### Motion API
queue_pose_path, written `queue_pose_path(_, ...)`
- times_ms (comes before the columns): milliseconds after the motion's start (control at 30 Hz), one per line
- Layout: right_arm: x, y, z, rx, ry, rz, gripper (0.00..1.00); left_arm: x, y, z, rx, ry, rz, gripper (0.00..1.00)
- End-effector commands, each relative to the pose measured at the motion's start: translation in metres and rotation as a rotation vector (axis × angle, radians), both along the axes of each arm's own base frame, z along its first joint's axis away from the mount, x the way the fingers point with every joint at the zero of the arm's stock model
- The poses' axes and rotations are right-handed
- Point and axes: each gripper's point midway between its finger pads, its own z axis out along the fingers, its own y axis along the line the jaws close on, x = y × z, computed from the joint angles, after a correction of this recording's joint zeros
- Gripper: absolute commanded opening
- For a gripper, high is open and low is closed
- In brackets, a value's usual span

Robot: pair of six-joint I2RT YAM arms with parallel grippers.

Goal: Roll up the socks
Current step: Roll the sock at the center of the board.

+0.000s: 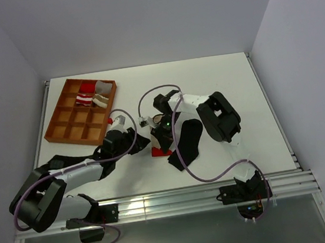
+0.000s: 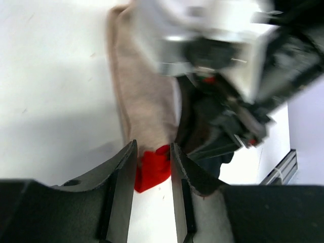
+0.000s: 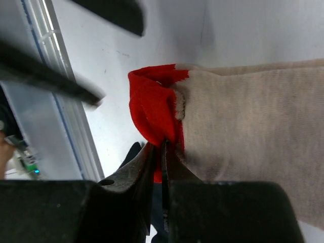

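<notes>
A beige sock (image 3: 253, 131) with a red toe (image 3: 152, 109) lies on the white table. My right gripper (image 3: 163, 144) is shut on the red toe's edge. In the left wrist view the beige sock (image 2: 144, 91) runs away from the camera, and its red toe (image 2: 152, 169) lies beyond my left gripper's (image 2: 153, 148) open fingers (image 2: 124, 169). From above, the two grippers are near the red toe (image 1: 157, 152), left gripper (image 1: 141, 145) on its left, right gripper (image 1: 162, 144) above it. A black sock (image 1: 187, 142) lies just right of them.
An orange compartment tray (image 1: 68, 124) stands at the back left, with rolled red-and-white socks (image 1: 88, 93) in its far cells. The right arm (image 1: 218, 114) folds over the table's middle. A purple cable (image 1: 181, 155) loops across the black sock. Aluminium rails (image 1: 190, 198) line the near edge.
</notes>
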Motion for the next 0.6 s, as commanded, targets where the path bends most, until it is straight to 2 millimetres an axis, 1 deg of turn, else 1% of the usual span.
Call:
queue_pose_path(0,-0.002,-0.006,0.004,-0.018,0.074,-0.005,0.13,0.016,-0.014,0.035,0.013,-0.222,-0.061,0.38)
queue_pose_path(33,0.001,-0.006,0.003,-0.018,0.084,-0.005,0.13,0.018,-0.019,0.041,0.009,-0.262,-0.085,0.37)
queue_pose_path(67,-0.001,-0.008,0.004,-0.026,0.104,-0.009,0.13,0.016,-0.025,0.044,-0.007,-0.279,-0.122,0.37)
queue_pose_path(100,-0.001,-0.007,0.004,-0.020,0.111,-0.012,0.13,0.014,-0.030,0.039,-0.011,-0.280,-0.152,0.36)
queue_pose_path(133,0.000,-0.007,0.006,-0.017,0.113,-0.015,0.13,0.013,-0.034,0.040,-0.024,-0.290,-0.172,0.36)
queue_pose_path(167,0.001,-0.009,0.005,-0.018,0.119,-0.020,0.13,0.013,-0.040,0.049,-0.063,-0.331,-0.192,0.36)
queue_pose_path(200,0.002,-0.010,0.005,-0.022,0.118,-0.026,0.13,0.008,-0.045,0.041,-0.071,-0.315,-0.221,0.35)
queue_pose_path(267,0.003,-0.011,0.005,-0.021,0.118,-0.034,0.13,0.008,-0.051,0.046,-0.113,-0.341,-0.240,0.35)
queue_pose_path(300,0.004,-0.011,0.005,-0.021,0.120,-0.039,0.13,0.003,-0.055,0.039,-0.123,-0.326,-0.274,0.34)
queue_pose_path(367,0.004,-0.012,0.004,-0.023,0.131,-0.047,0.13,-0.001,-0.062,0.039,-0.166,-0.338,-0.304,0.35)
queue_pose_path(400,0.004,-0.013,0.005,-0.021,0.132,-0.047,0.13,-0.008,-0.065,0.035,-0.181,-0.325,-0.332,0.35)
queue_pose_path(467,0.005,-0.014,0.005,-0.023,0.136,-0.050,0.13,-0.012,-0.068,0.034,-0.201,-0.328,-0.354,0.36)
queue_pose_path(567,0.006,-0.014,0.004,-0.025,0.143,-0.059,0.13,-0.013,-0.073,0.018,-0.186,-0.297,-0.365,0.36)
